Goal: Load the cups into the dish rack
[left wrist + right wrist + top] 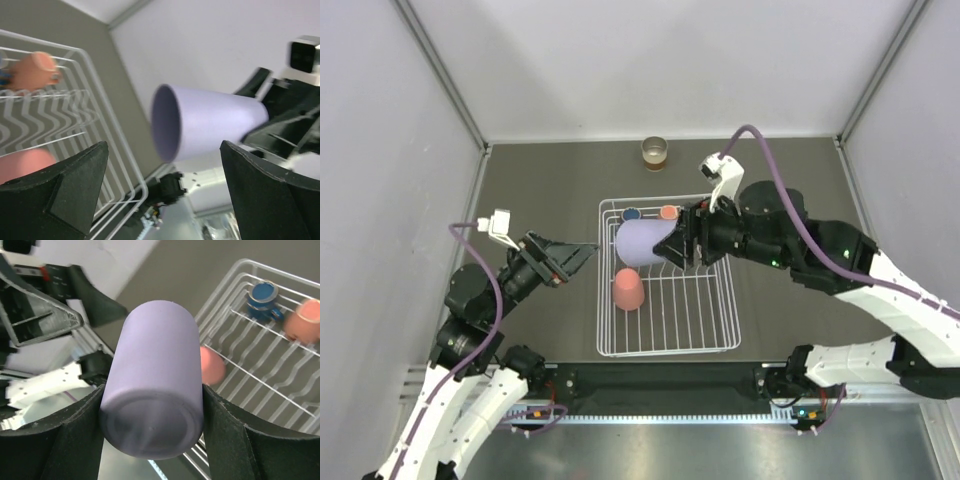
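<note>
Mid-frame, the right tool (pixel 672 247) clamps the lavender tumbler (pixel 638 243) sideways over the dish rack (pixel 732 300); the left tool (pixel 580 256) gapes at centre-left.

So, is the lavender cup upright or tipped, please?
Tipped: the lavender cup lies sideways, clamped at its base by the right gripper, its open mouth facing the left gripper.

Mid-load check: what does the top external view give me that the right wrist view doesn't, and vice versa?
Only top external: the shiny brownish cup, standing outside the dish rack. Only right wrist: the closed base of the lavender tumbler, pinched in the right gripper. Both: the blue mug, orange mug and pink tumbler in the rack.
</note>
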`<state>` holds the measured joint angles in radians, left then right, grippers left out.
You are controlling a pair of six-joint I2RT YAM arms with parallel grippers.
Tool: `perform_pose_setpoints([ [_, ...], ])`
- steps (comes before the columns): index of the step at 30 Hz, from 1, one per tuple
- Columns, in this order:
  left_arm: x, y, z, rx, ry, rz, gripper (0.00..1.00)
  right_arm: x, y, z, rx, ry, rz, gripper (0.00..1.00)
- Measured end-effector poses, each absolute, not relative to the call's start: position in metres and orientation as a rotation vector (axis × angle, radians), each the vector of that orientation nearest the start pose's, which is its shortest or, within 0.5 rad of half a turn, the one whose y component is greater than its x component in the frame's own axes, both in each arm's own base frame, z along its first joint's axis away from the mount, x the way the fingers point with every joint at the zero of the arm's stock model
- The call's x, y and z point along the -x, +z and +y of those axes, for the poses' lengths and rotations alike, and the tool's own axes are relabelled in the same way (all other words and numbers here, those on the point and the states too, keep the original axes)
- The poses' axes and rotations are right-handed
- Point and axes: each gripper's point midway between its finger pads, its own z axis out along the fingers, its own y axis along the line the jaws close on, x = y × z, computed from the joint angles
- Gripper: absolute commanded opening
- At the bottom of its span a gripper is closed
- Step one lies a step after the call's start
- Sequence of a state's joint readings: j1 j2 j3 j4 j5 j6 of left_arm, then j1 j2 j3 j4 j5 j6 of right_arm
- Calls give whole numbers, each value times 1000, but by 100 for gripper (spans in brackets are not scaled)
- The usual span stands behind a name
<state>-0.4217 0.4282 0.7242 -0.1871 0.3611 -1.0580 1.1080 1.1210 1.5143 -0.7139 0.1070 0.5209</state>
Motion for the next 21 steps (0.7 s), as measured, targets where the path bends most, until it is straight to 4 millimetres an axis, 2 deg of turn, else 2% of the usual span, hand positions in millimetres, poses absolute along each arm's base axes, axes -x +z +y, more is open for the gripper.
perform_pose_setpoints([
  [3, -171, 341, -164, 238, -1272, 1708, 99, -154, 382, 289, 515, 840, 2060, 0],
  [5, -173, 332, -158, 246, -1207, 1739, 99, -159, 370, 286, 534, 744, 2131, 0],
  [7, -175, 323, -154, 250, -1156, 1768, 98, -163, 350, 282, 560, 632, 2214, 0],
  [11, -175, 312, -150, 254, -1113, 1809, 97, -172, 291, 275, 635, 357, 2393, 0],
  [14, -174, 309, -150, 255, -1107, 1820, 96, -177, 255, 267, 681, 176, 2466, 0],
  [21, -168, 304, -152, 256, -1140, 1829, 94, -183, 212, 242, 723, -83, 2514, 0],
])
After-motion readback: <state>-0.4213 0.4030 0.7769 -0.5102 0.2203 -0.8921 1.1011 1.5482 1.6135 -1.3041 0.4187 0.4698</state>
